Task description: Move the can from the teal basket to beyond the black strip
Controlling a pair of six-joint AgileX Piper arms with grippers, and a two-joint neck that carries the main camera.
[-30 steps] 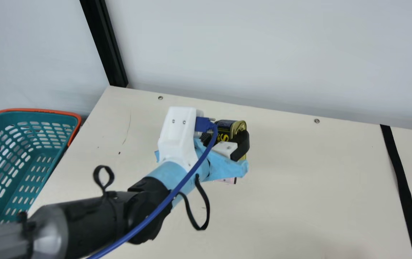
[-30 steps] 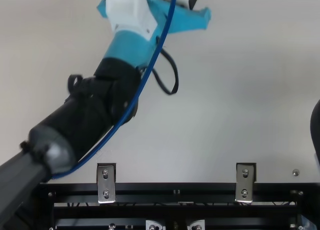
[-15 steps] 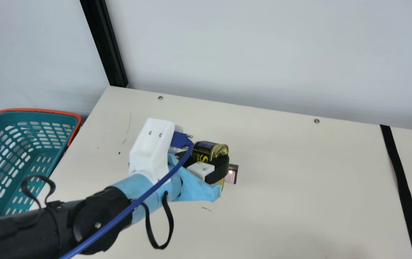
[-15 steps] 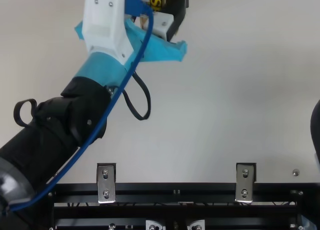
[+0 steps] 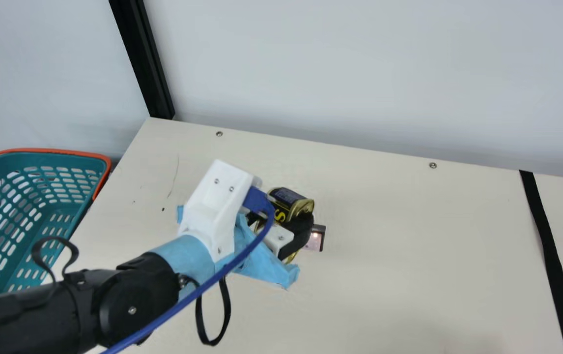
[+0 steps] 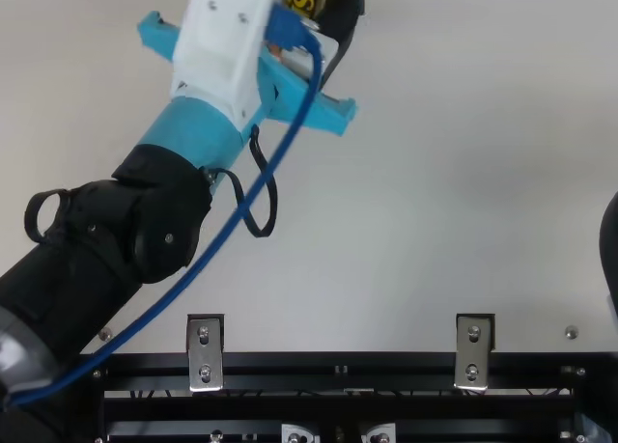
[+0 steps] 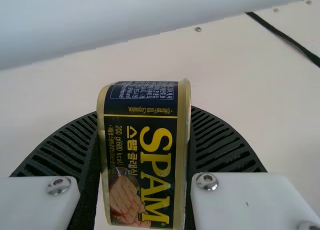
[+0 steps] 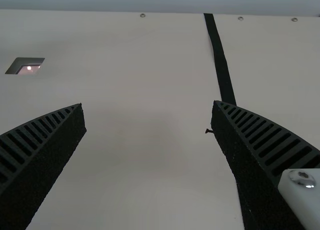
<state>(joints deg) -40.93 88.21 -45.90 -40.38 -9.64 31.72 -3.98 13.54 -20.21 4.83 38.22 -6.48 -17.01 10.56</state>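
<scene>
My left tool (image 5: 286,217) has the can (image 7: 145,162) clamped crosswise, one finger pressed to each end, and in the main view the can looks tilted. I have it out of the teal basket (image 5: 55,151) and on the basket's side of the black strip (image 5: 548,241), well apart from both; whether it touches the bench (image 5: 409,275) I cannot tell. In the main view a small dark-edged square (image 5: 315,239) shows just beside my fingers. A blue cable (image 6: 232,229) runs back along my arm. My right tool (image 6: 609,255) is at the top view's right edge; in its wrist view that right tool (image 8: 148,105) stands wide, with nothing between its fingers
</scene>
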